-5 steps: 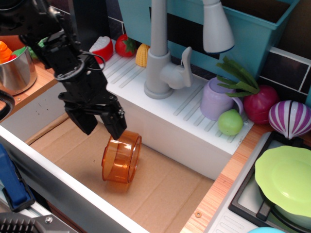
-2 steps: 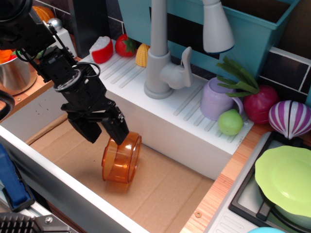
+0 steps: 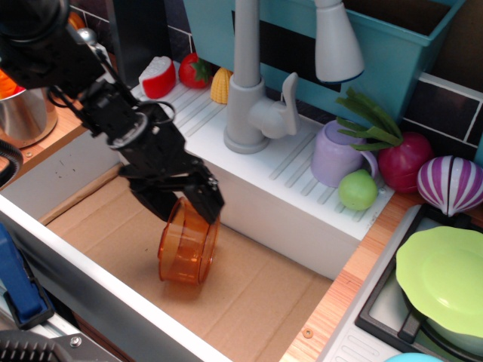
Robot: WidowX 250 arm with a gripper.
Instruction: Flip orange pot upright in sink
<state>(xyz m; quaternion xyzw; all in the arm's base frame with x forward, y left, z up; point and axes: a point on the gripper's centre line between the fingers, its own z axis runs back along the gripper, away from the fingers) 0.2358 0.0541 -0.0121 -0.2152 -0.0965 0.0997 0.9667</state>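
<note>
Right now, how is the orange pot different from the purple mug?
The orange pot is see-through; the purple mug is solid. The pot lies on its side on the sink floor; the mug sits up on the white ledge. The gripper is at the pot's rim; nothing grips the mug. Both are small and round.

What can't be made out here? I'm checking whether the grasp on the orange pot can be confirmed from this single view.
- Black gripper: fingertips overlap the translucent amber-orange plastic pot's upper rim; whether they pinch it is unclear.
- Pot's rim section behind the fingers: hidden.
- Shiny steel pot: cut off by the left edge and the arm.
- Brown cardboard floor of the white-walled sink: near part hidden by the front wall.
</note>
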